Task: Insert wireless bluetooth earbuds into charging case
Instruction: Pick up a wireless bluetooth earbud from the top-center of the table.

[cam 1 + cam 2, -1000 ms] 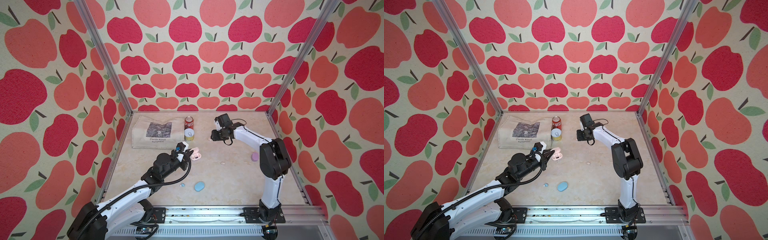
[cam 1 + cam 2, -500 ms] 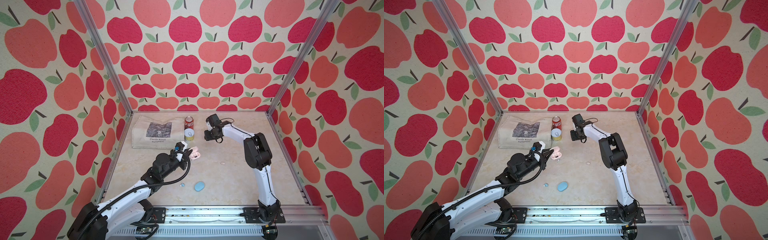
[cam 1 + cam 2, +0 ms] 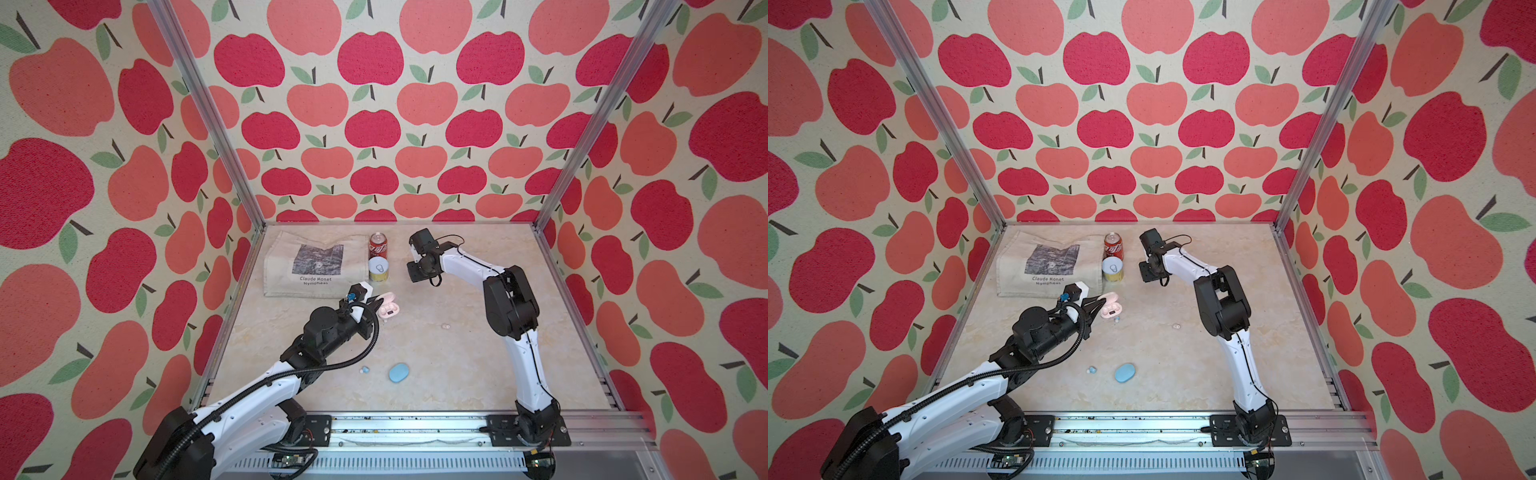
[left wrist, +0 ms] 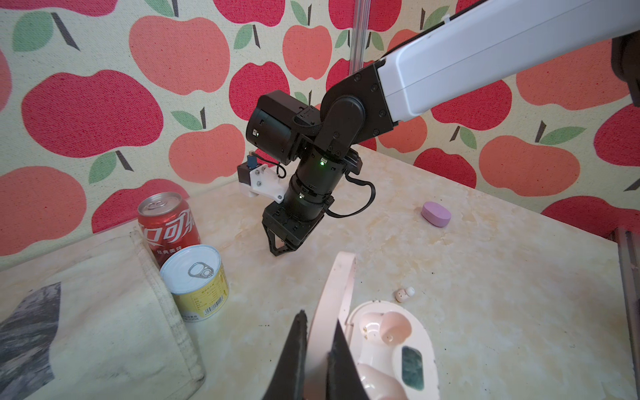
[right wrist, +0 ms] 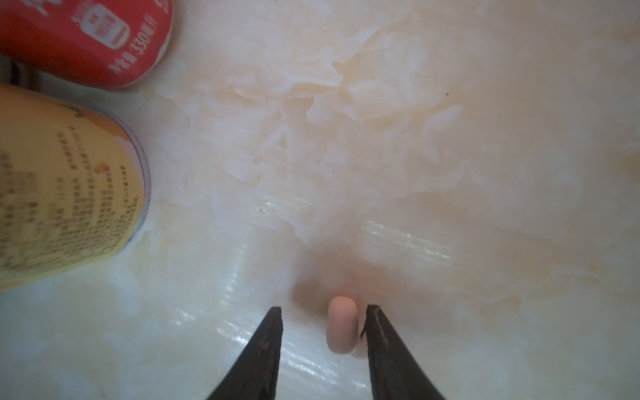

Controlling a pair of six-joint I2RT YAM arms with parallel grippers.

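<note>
**Holding the pink case open, straddling a pink earbud**

Clamping the left gripper (image 4: pixel 319 317) tight on the raised lid of the pink case (image 4: pixel 394 346), near the middle of the table (image 3: pixel 457 374), just in front of the cloth bag (image 3: pixel 311 266). Showing one well of that case standing empty beside a dark oval window. Showing a pale rounded lump in the other well, cut off by the picture edge and too unclear to call a bud. Showing the blue case (image 3: pixel 399 372) lying shut near the front rail (image 3: pixel 415 428), with a blue earbud (image 3: pixel 365 369) just beside it. Showing the purple case (image 4: pixel 435 214) shut too, in the left wrist view only. Standing a red soda can (image 3: pixel 378 245) and a yellow tin (image 3: pixel 378 269) just beside each other at the bag's edge, both sealed.

Holding the right gripper (image 5: pixel 324 309) low over the table beside the tin, with jaws parted around a pink earbud (image 5: pixel 342 329). Hugging one finger with that earbud and lying clear of the other, so not pinched. Hiding it under the gripper in both top views. Showing a pale earbud (image 3: pixel 444 326) lying loose between the pink case and the right arm, its colour hard to tell.

Resting everything on a glossy cream marble-look table. Boxing it in on three sides with walls (image 3: pixel 374 124) printed with red and coral apples, joined by metal posts (image 3: pixel 208 112). Carrying both arm bases on the rail.
</note>
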